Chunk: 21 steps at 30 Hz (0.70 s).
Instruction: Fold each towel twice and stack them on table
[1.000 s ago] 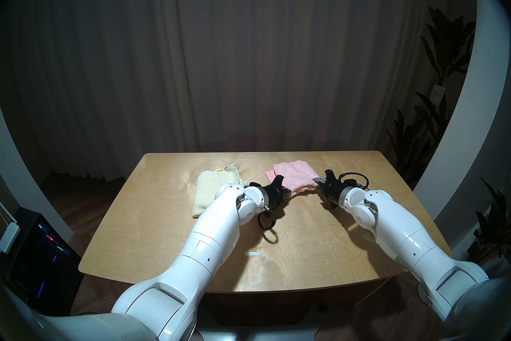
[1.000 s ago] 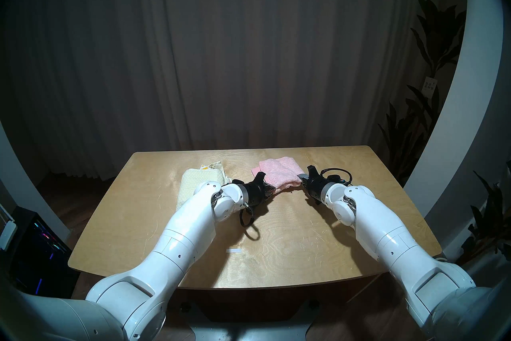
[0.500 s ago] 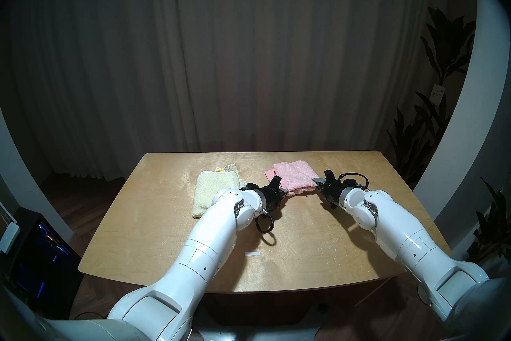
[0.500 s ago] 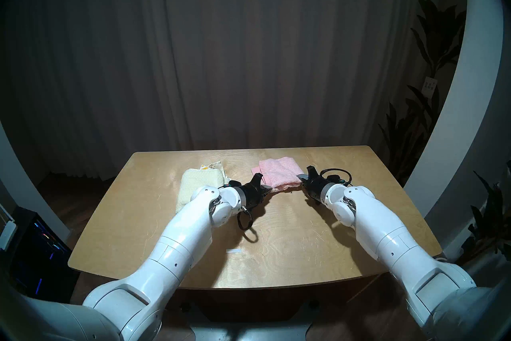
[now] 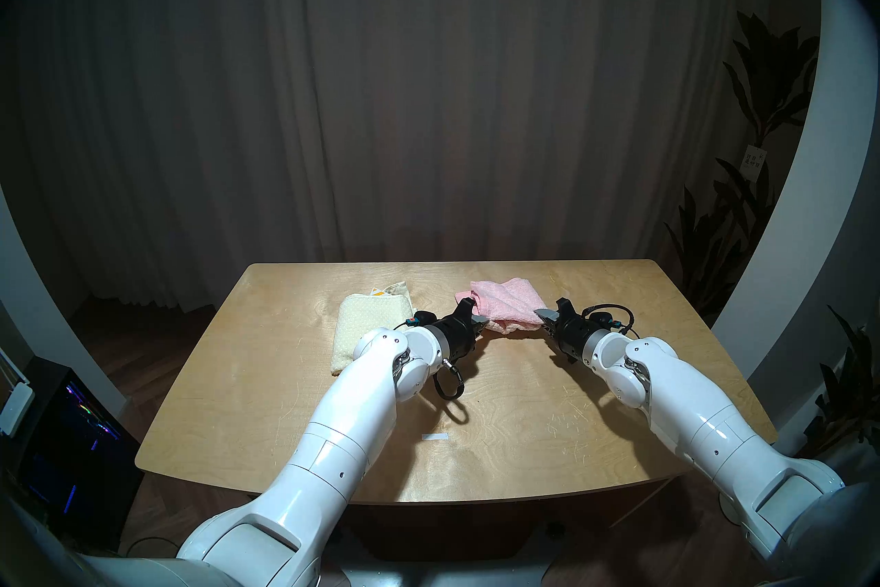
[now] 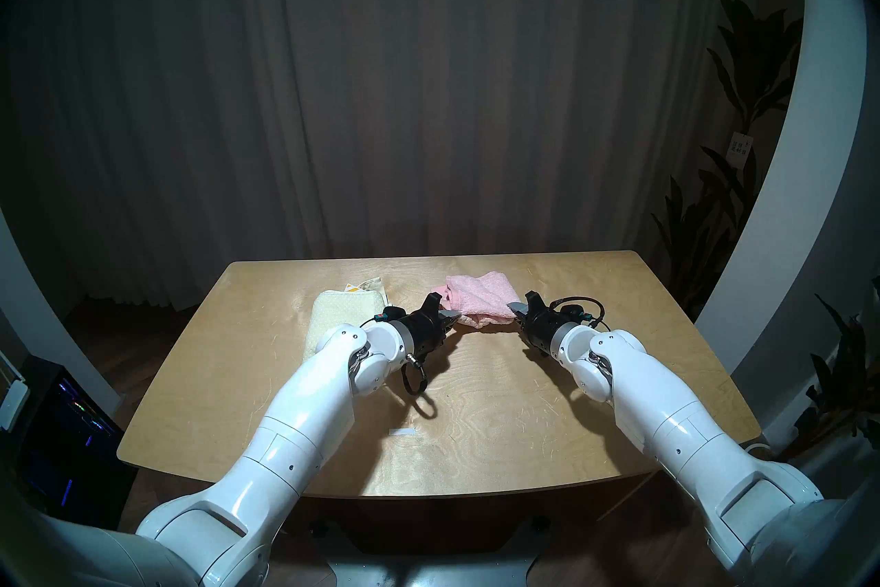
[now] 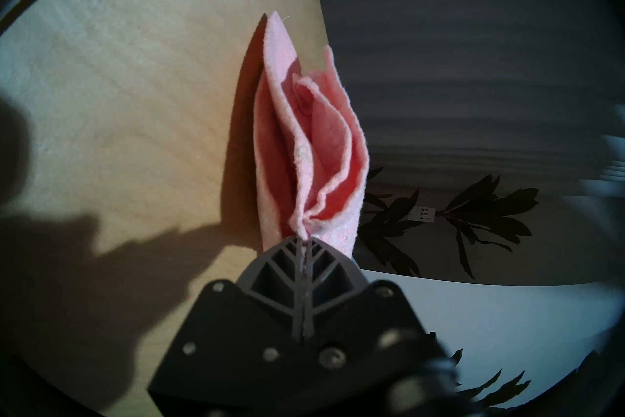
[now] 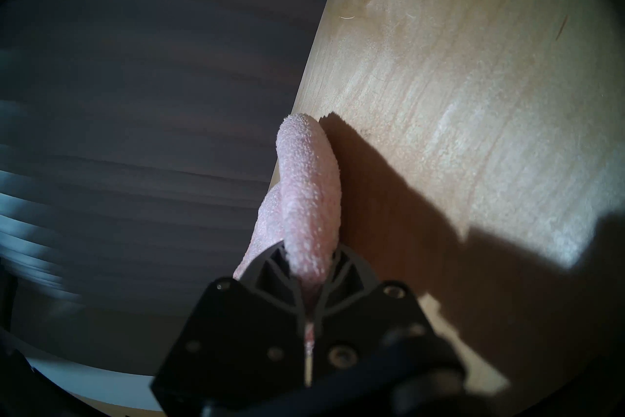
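Plywood table [image 5: 266,405] under both my arms, tape strip [image 5: 435,437] nearest me. Since a second ago I've clamped my left gripper [image 5: 482,324] onto the pink towel [image 5: 507,302] and its near edge has come off the wood, so I judge the lift has begun. My right gripper [image 5: 543,318] pinches the opposite corner. Farther left, the cream towel [image 5: 355,324] lies folded.

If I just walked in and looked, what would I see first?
Probably the two white robot arms reaching over the wooden table, both pinching the pink towel near the far side: the left gripper holds one near corner and the right gripper the other. To the left lies a folded cream-yellow towel, on its own.
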Each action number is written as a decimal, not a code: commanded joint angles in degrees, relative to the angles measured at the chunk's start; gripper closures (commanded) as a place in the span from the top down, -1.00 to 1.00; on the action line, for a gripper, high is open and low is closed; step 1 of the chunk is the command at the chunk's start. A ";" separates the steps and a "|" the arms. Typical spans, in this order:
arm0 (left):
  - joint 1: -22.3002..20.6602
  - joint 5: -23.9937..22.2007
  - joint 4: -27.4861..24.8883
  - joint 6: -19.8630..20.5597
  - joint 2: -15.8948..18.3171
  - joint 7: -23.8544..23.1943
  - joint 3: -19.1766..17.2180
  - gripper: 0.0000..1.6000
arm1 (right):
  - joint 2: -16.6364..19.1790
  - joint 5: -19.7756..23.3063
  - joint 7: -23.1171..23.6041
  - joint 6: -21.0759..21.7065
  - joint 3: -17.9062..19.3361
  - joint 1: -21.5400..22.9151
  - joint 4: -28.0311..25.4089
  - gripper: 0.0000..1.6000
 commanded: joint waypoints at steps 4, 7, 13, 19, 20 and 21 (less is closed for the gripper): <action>-2.47 0.43 -1.29 1.00 -1.04 -4.75 0.40 -1.00 | -0.55 -0.85 2.60 -2.66 0.28 -1.55 -2.47 -1.00; -2.52 0.86 -1.19 1.34 -0.99 -5.54 0.33 -1.00 | -0.99 -0.47 4.16 -3.36 0.99 -1.38 -2.86 -1.00; -2.35 1.01 -1.34 1.39 -0.93 -5.76 0.17 -1.00 | -1.31 -0.04 4.30 -3.58 1.70 -0.84 -3.36 -1.00; -1.83 1.36 -1.64 1.50 -0.54 -6.40 -0.23 -1.00 | -1.36 0.79 4.57 -3.65 2.80 -0.04 -4.26 -1.00; -1.75 1.41 -1.65 1.55 -0.48 -6.55 -0.30 -1.00 | -1.30 0.88 4.41 -3.64 2.89 0.04 -4.45 -1.00; -1.69 1.55 -1.70 1.57 -0.40 -6.72 -0.31 -1.00 | -1.24 0.86 4.36 -3.66 2.92 0.12 -4.58 -1.00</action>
